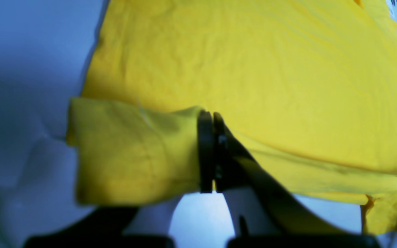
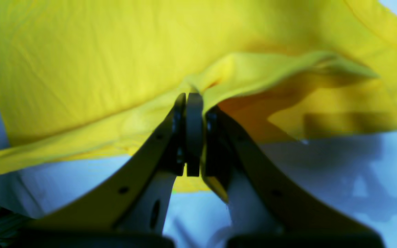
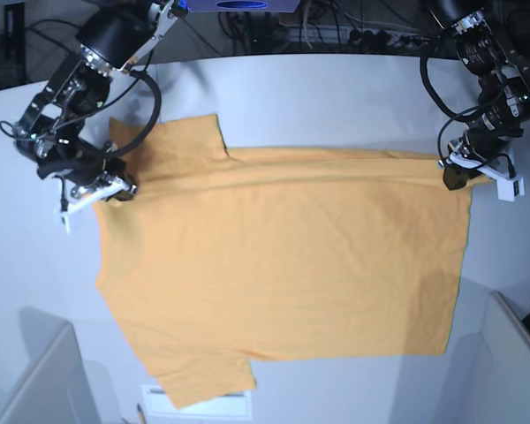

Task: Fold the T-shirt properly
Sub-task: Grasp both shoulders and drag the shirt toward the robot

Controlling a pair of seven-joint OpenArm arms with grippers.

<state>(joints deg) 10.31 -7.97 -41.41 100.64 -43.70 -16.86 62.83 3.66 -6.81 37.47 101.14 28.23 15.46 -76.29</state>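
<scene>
The T-shirt (image 3: 283, 256) is yellow-orange and lies spread flat on the white table (image 3: 336, 97), one sleeve at the upper left and one at the lower left. Its far edge is raised into a taut ridge between both grippers. My right gripper (image 3: 124, 188), on the left of the base view, is shut on the cloth near the upper sleeve; the right wrist view shows its fingers (image 2: 194, 134) pinching a bunched fold of the T-shirt (image 2: 81, 69). My left gripper (image 3: 455, 177) is shut on the far hem corner, where its fingers (image 1: 206, 151) clamp the T-shirt (image 1: 253, 69).
Grey bins stand at the near left (image 3: 35, 380) and near right (image 3: 508, 362) corners. Cables and a power strip (image 3: 371, 35) run along the back edge. A white label (image 3: 194, 405) lies on the table by the lower sleeve.
</scene>
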